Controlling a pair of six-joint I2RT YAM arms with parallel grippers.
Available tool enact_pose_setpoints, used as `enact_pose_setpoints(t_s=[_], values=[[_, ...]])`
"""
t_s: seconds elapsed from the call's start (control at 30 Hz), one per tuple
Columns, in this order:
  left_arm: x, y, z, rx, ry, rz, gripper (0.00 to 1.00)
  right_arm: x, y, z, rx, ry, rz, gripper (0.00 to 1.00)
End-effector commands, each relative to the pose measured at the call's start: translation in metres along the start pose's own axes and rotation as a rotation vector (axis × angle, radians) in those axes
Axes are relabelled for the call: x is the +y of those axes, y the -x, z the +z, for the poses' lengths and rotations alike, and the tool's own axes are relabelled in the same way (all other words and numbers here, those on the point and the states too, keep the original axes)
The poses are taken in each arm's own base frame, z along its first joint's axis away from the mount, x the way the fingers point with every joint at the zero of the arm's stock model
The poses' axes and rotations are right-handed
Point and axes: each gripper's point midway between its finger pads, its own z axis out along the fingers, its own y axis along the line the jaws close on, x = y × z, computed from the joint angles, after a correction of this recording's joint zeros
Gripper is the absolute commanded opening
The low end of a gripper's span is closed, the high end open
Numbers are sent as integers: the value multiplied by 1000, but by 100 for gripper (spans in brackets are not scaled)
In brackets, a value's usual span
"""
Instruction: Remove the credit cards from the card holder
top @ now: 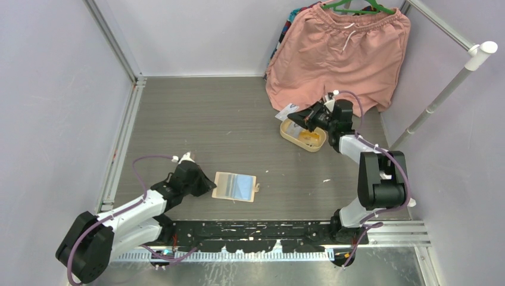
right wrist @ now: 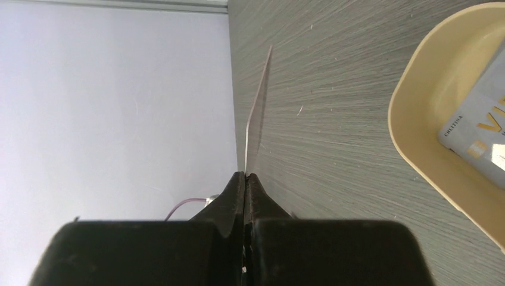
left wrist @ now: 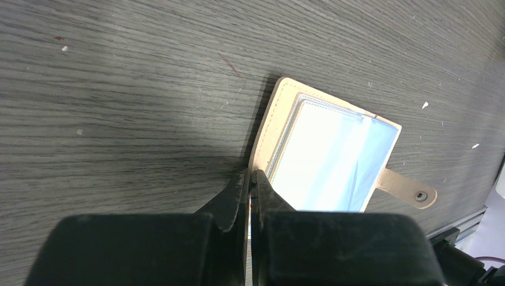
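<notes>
Clamped edge-on between the right gripper's [right wrist: 245,177] shut fingers: a whitish card [right wrist: 257,119], held just beside the left rim of a tan tray [right wrist: 417,89] toward the table's [top: 208,119] far right corner, other cards [right wrist: 479,134] inside. Near the near edge, lying open: the card holder [left wrist: 333,155], left gripper [left wrist: 250,179] at its left edge, fingers together, possibly nipping the cover. Behind the tray, pink shorts [top: 339,53] hanging.

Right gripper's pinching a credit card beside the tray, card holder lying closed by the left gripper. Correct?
No. The card holder lies open, not closed, its pale inside facing up; the left wrist view shows it. The rest stands: the right gripper pinches a credit card beside the tray, and the holder lies by the left gripper.
</notes>
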Motion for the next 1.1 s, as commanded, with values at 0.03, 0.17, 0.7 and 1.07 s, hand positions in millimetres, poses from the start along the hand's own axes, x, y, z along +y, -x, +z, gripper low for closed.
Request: enact_pose_setpoints(t_s=[0.03,0.17,0.7,1.07], values=[[39,-16,-2,51,142,42,0,-7,1,1,-10,22,41,1],[37,-17,0,62,141,53,0,-7,11,2,-97,89,116,1],[32,-15,1,74,138,66,0,-53,20,4,-120,37,181,1],[31,-13,-1,71,145,67,0,-83,13,8,-107,48,290,1]])
